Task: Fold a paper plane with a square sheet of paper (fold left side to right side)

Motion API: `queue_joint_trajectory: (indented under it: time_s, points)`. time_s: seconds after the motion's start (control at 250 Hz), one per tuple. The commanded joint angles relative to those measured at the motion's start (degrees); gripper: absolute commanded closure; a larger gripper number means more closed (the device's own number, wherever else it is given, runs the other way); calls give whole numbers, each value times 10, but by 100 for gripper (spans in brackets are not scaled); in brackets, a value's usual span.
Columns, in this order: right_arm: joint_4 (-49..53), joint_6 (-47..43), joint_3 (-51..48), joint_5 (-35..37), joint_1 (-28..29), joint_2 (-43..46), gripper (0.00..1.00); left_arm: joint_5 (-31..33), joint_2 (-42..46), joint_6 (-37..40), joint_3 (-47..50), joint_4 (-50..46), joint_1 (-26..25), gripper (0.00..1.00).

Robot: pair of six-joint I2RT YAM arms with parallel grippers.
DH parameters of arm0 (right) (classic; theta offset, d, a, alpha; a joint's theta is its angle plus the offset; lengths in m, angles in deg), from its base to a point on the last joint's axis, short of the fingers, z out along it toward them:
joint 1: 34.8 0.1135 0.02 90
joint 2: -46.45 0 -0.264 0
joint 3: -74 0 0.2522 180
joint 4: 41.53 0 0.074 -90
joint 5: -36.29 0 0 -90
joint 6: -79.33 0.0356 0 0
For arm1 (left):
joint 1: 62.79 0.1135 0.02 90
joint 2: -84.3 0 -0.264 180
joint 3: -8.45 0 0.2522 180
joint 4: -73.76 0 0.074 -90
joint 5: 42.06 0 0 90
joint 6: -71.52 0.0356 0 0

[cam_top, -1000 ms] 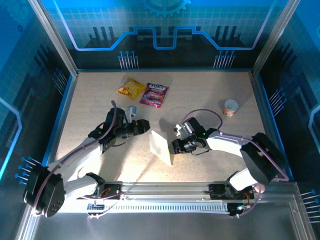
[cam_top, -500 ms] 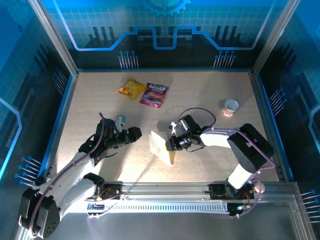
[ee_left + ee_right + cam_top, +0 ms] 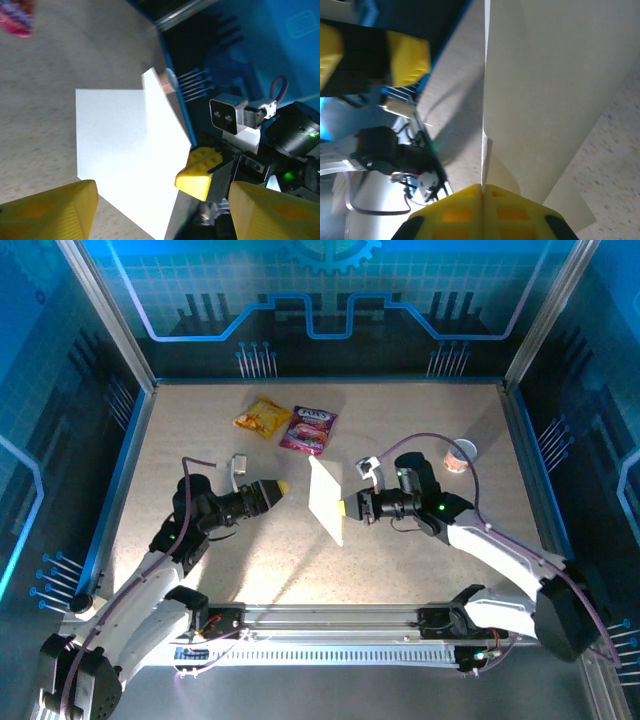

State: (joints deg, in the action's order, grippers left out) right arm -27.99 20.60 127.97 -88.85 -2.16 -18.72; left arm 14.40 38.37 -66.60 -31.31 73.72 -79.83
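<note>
Paper: the thin white square sheet of paper [image 3: 325, 495] stands tilted up on edge near the middle of the speckled beige tabletop [image 3: 420, 570], between my two claws. I cannot tell whether its lower corner touches the surface.
Paper's shape: my left wrist view shows a broad white face with one angled corner. My right wrist view shows two layers meeting at the pinched edge, so I judge a fold has been started but not pressed flat.
Right claw: my right claw [image 3: 348, 507] is clamped on the sheet's right edge, its yellow pads together with the paper between them.
Left claw: my left claw [image 3: 278, 487] has its jaws apart and grips nothing. It sits just beside the sheet's left face.
Done: the sheet is raised and gripped.
Left: there is no pointed dart yet. The left-to-right fold needs laying down and creasing, and more folds must follow, so I judge this an early stage.
Around: a yellow snack packet [image 3: 262, 417] and a pink snack packet [image 3: 309, 429] lie side by side farther back. A small round white cup-like object [image 3: 461, 455] sits to the right.
</note>
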Motion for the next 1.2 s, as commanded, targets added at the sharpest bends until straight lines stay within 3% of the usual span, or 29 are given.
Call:
queue_joint_trajectory:
  time_s: [0.0,0.144,0.743,1.199]
  points:
    - [-33,12,-7,-61,-6,31,100,-70,-6,-23,-23,80,1,32]
    - [-70,38,0,-97,0,41,100,-92,-22,-24,-41,102,-7,33]
    - [-84,43,36,-102,46,1,100,-84,-85,14,-79,91,-66,42]
    - [-92,56,30,-90,48,-12,94,-67,-89,16,-76,101,-75,83]
